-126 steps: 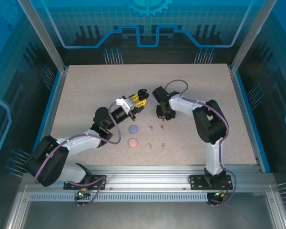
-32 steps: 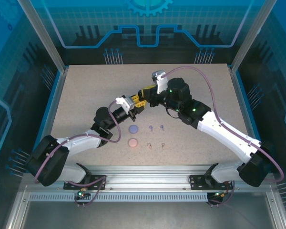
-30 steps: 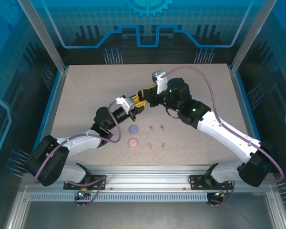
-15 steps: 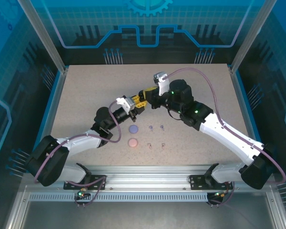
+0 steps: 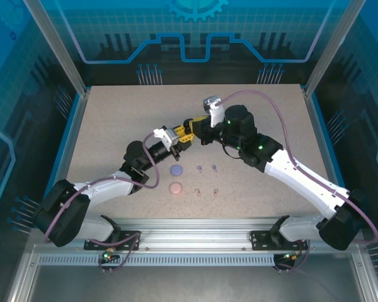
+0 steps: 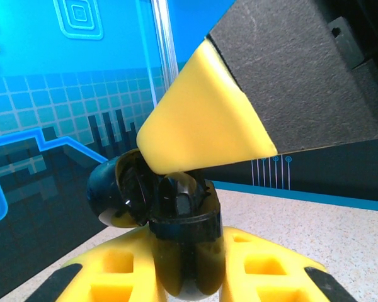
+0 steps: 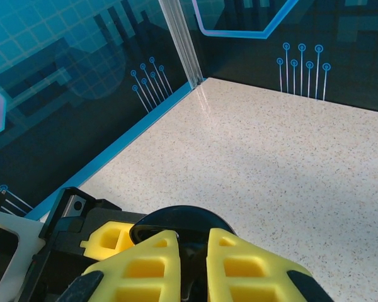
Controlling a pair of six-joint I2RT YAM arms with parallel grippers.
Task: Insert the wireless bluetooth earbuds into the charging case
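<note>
My left gripper is shut on a black charging case, held up off the table with its lid swung open. My right gripper meets it from the right, its jaws nearly shut on a small black earbud right over the open case. One yellow right finger presses down at the case mouth, where a black bud sits. Two lavender earbuds and two pinkish earbuds lie on the table.
A lavender case and a pink case lie closed on the speckled table, just left of the loose buds. Blue walls and metal posts ring the table.
Four seconds ago my right gripper hung low over the table near the buds. It has risen to the held case, and in the last second edged slightly right. The left arm stayed still.
</note>
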